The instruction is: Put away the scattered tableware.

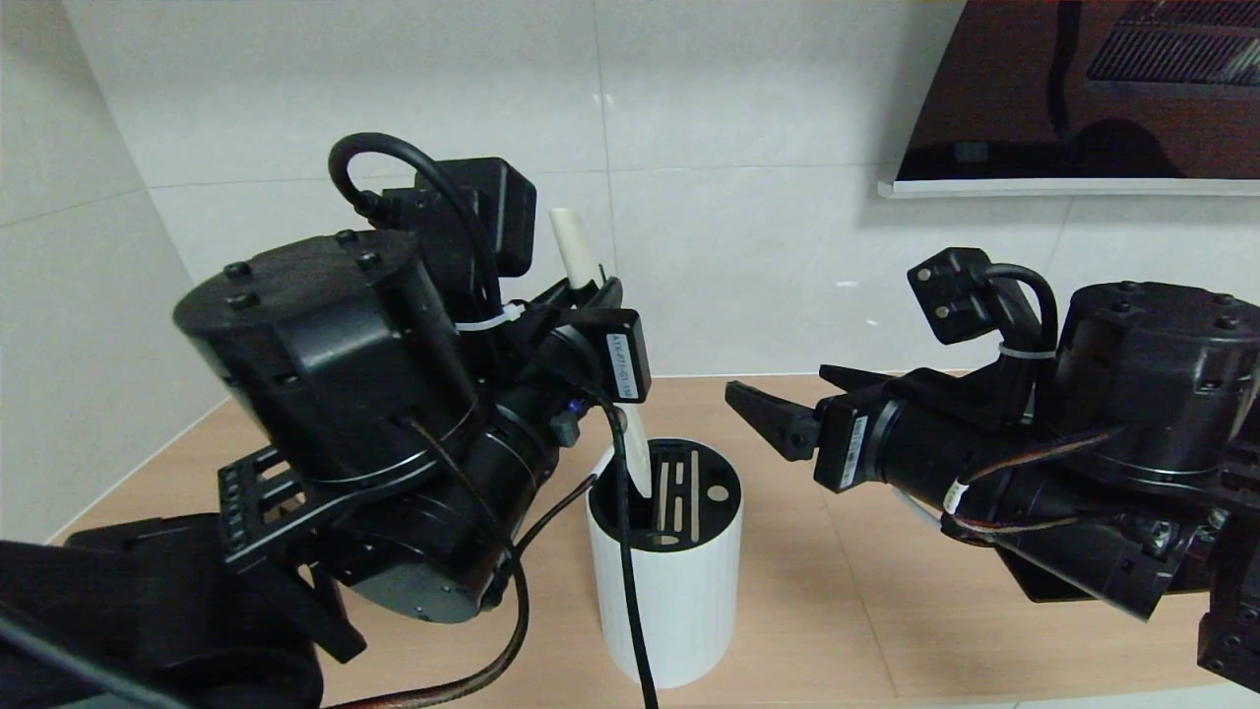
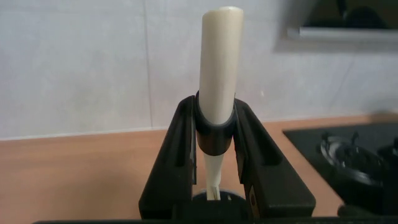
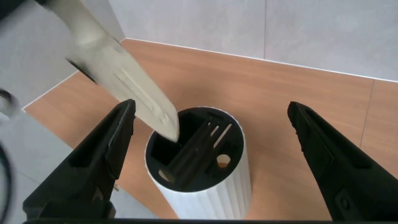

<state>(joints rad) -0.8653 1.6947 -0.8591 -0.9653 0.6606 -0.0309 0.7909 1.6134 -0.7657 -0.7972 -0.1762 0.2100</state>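
Utensil over the holder, folks: a cream piece, handle up and flat blade pointing down, and its tip sits right at the big opening in the holder's black slotted top. From the right wrist view the blade looks just past the rim of that opening and leaning in at a slant, not yet dropped to the bottom.

Left gripper has it, jaws pinching the handle around a dark collar, with the rounded end of the handle standing well above the fingers.

Right gripper hangs beside the holder on the other side. Its jaws are spread wide with nothing between them, and in its own view they frame the holder without touching it.

The holder stands upright on the wooden counter, near the tiled wall.

So where are we? I'd call this piece most of the way home. It is lifted, carried and lined up, with the lowering and the release left to do. The narrow slots in the top look unfilled. Whether more tableware waits elsewhere on the counter, I cannot tell from here.
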